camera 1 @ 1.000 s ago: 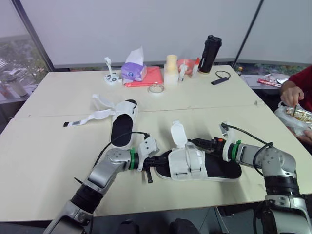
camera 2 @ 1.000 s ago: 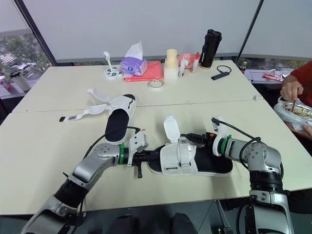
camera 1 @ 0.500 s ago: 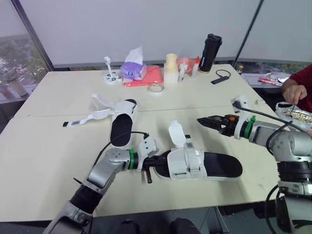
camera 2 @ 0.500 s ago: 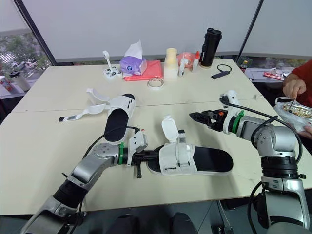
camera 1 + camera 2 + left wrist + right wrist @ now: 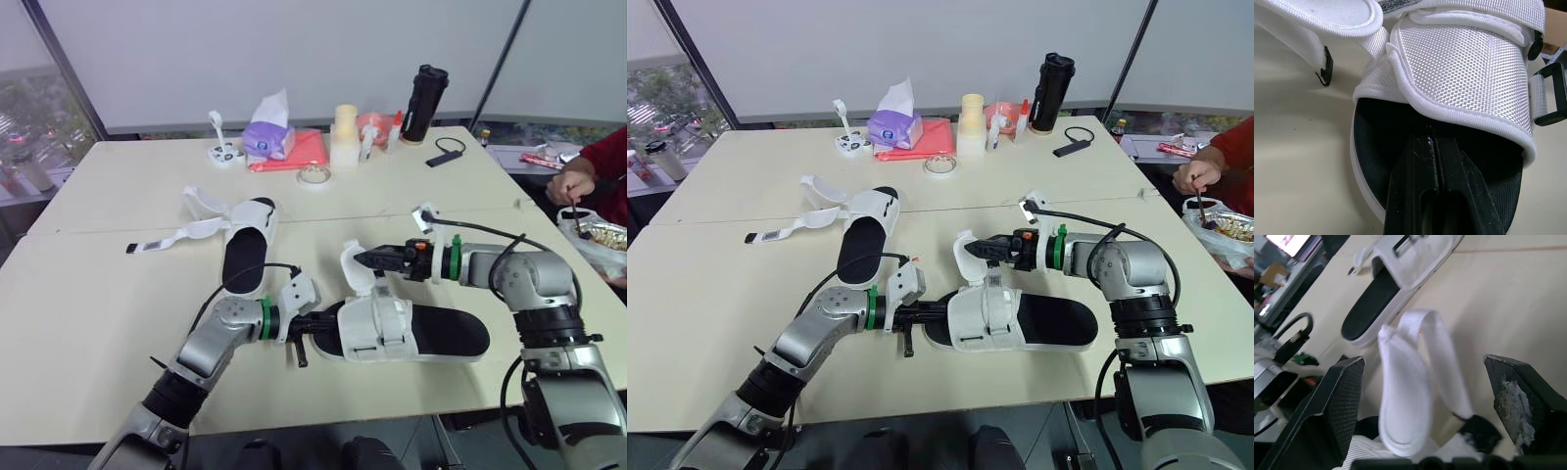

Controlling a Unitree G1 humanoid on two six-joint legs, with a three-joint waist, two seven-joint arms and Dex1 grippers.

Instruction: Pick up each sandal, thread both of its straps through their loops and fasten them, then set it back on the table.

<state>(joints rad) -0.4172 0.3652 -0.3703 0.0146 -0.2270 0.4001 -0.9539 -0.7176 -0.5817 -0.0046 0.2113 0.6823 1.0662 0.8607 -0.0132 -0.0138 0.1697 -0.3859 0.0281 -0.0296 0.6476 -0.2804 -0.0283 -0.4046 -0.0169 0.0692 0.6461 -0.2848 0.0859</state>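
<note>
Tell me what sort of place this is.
Probably an office meeting room or break area: pale tables pushed together, a big window at one side, and tissues, a black flask and a person eating at the edge.

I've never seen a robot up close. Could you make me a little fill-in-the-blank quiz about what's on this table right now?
The table holds ___ sandals. The right tool is ___, its fingers either side of the near sandal's raised strap. The left tool is shut, its tip on that sandal's ___ footbed.
Missing words: two; open; black.
</note>
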